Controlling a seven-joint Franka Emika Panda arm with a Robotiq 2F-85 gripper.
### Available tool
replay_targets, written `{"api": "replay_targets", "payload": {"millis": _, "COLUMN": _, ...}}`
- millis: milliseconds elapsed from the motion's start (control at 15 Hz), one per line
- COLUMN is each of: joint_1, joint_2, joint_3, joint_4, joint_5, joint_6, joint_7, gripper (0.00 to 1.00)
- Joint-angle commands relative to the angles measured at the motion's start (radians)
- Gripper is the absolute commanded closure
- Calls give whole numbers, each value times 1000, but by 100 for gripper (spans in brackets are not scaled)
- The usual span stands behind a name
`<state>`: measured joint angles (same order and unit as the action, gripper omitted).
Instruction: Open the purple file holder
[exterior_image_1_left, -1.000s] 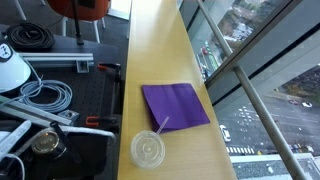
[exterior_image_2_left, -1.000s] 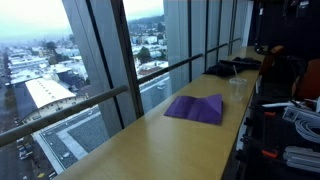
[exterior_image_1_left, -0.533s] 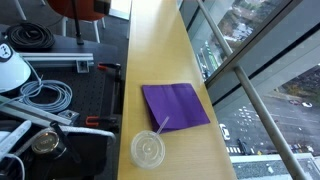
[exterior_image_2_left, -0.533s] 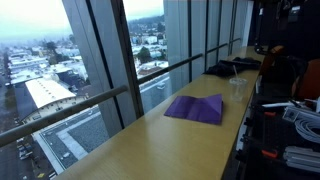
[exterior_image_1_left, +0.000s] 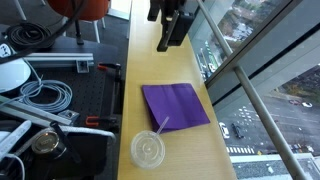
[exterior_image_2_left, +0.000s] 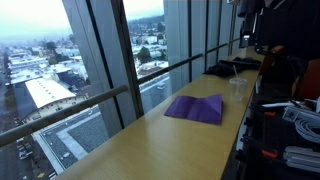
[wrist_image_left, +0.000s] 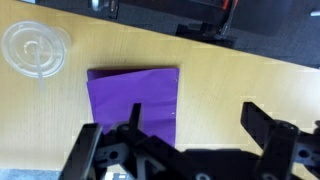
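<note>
Our pincer (wrist_image_left: 175, 140) hangs with jaws apart above the bench (exterior_image_1_left: 150, 60), so we should lower it to the loose edge of the purple file holder (exterior_image_1_left: 176, 104), lying flat near the cup (exterior_image_1_left: 148, 150), then lift gently.

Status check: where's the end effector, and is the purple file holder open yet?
End effector open, raised above the counter, empty. Purple file holder closed, flat, untouched. Clear cup with straw beside its corner.

The purple file holder (wrist_image_left: 133, 95) is seen lying flat on the wooden tabletop (wrist_image_left: 235, 75), a clear round cup (wrist_image_left: 37, 48) placed near its corner; the gripper (wrist_image_left: 168, 120) is held above, jaws spread
</note>
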<state>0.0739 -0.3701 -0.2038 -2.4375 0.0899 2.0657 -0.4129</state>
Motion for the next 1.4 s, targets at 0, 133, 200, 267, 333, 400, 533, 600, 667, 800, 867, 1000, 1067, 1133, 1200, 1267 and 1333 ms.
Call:
{"api": "replay_targets", "payload": {"millis": 0, "joint_1": -9, "joint_2": 251, "joint_3": -3, "joint_4": 180, "joint_5": 86, "joint_6": 64, "joint_7": -65, "gripper": 0}}
{"api": "replay_targets", "payload": {"millis": 133, "joint_1": -34, "joint_2": 379, "joint_3": 6, "joint_4": 279, "joint_5": 126, "joint_6": 76, "joint_7": -87, "gripper": 0}}
{"api": "replay_targets", "payload": {"millis": 200, "joint_1": -52, "joint_2": 436, "joint_3": 14, "joint_4": 329, "joint_5": 139, "joint_6": 74, "joint_7": -92, "gripper": 0}}
{"api": "replay_targets", "payload": {"millis": 267, "joint_1": -73, "joint_2": 502, "joint_3": 21, "joint_4": 385, "joint_5": 153, "joint_6": 69, "joint_7": -103, "gripper": 0}}
{"api": "replay_targets", "payload": {"millis": 333, "joint_1": -97, "joint_2": 565, "joint_3": 30, "joint_4": 439, "joint_5": 162, "joint_6": 64, "joint_7": -110, "gripper": 0}}
{"api": "replay_targets", "payload": {"millis": 400, "joint_1": -122, "joint_2": 626, "joint_3": 41, "joint_4": 497, "joint_5": 166, "joint_6": 56, "joint_7": -112, "gripper": 0}}
{"api": "replay_targets", "payload": {"millis": 533, "joint_1": -175, "joint_2": 740, "joint_3": 68, "joint_4": 609, "joint_5": 164, "joint_6": 33, "joint_7": -111, "gripper": 0}}
{"api": "replay_targets", "payload": {"millis": 600, "joint_1": -201, "joint_2": 794, "joint_3": 82, "joint_4": 662, "joint_5": 159, "joint_6": 19, "joint_7": -107, "gripper": 0}}
{"api": "replay_targets", "payload": {"millis": 667, "joint_1": -225, "joint_2": 845, "joint_3": 97, "joint_4": 717, "joint_5": 152, "joint_6": -2, "joint_7": -97, "gripper": 0}}
{"api": "replay_targets", "payload": {"millis": 800, "joint_1": -267, "joint_2": 936, "joint_3": 123, "joint_4": 811, "joint_5": 141, "joint_6": -48, "joint_7": -82, "gripper": 0}}
{"api": "replay_targets", "payload": {"millis": 867, "joint_1": -282, "joint_2": 971, "joint_3": 132, "joint_4": 854, "joint_5": 134, "joint_6": -84, "joint_7": -69, "gripper": 0}}
{"api": "replay_targets", "payload": {"millis": 1000, "joint_1": -310, "joint_2": 1026, "joint_3": 143, "joint_4": 911, "joint_5": 127, "joint_6": -138, "joint_7": -52, "gripper": 0}}
{"api": "replay_targets", "payload": {"millis": 1067, "joint_1": -321, "joint_2": 1046, "joint_3": 145, "joint_4": 932, "joint_5": 126, "joint_6": -161, "joint_7": -46, "gripper": 0}}
{"api": "replay_targets", "payload": {"millis": 1133, "joint_1": -329, "joint_2": 1063, "joint_3": 146, "joint_4": 946, "joint_5": 122, "joint_6": -184, "joint_7": -38, "gripper": 0}}
{"api": "replay_targets", "payload": {"millis": 1200, "joint_1": -338, "joint_2": 1079, "joint_3": 145, "joint_4": 959, "joint_5": 119, "joint_6": -204, "joint_7": -33, "gripper": 0}}
{"api": "replay_targets", "payload": {"millis": 1267, "joint_1": -345, "joint_2": 1089, "joint_3": 143, "joint_4": 965, "joint_5": 116, "joint_6": -225, "joint_7": -28, "gripper": 0}}
{"api": "replay_targets", "payload": {"millis": 1333, "joint_1": -353, "joint_2": 1103, "joint_3": 143, "joint_4": 975, "joint_5": 116, "joint_6": -245, "joint_7": -28, "gripper": 0}}
